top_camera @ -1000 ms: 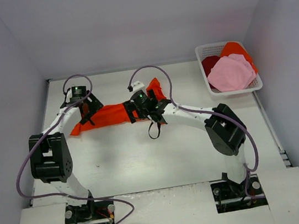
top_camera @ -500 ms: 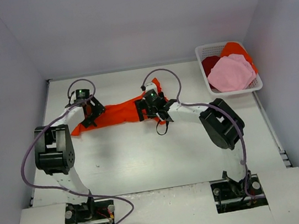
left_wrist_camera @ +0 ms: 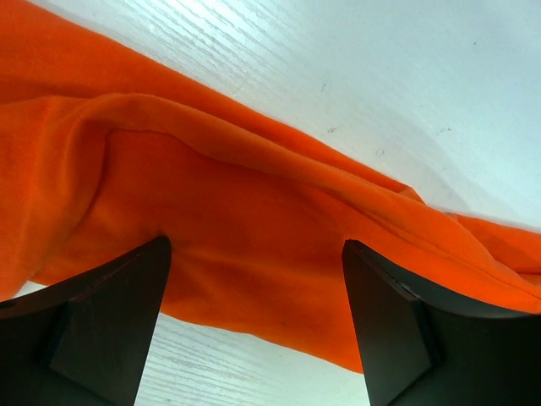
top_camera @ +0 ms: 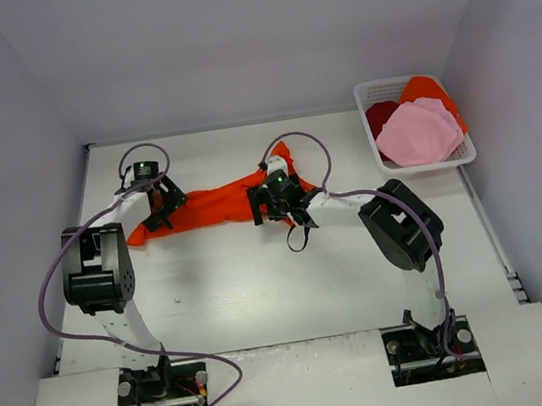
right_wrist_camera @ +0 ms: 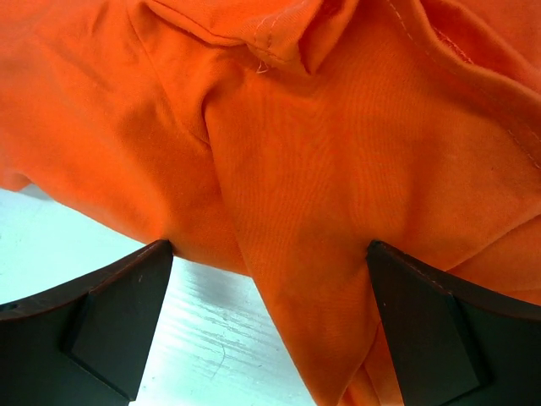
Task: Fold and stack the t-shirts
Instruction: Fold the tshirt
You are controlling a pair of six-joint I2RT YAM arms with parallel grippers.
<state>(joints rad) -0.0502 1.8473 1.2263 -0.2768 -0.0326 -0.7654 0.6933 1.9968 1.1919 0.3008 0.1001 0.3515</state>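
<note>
Orange-red t-shirt (top_camera: 213, 205) bunched lengthwise on desk (top_camera: 263, 290); left gripper (left_wrist_camera: 255, 244) spread wide over left end; right gripper (right_wrist_camera: 270, 245) spread wide over right part.

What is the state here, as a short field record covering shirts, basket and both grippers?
on table: orange-red t-shirt, crumpled in a long strip, unfolded
far right: white basket holding pink t-shirt, dark red t-shirt, orange t-shirt
left gripper: open, over the strip's left end
right gripper: open, over its right part
stack: none yet
</note>
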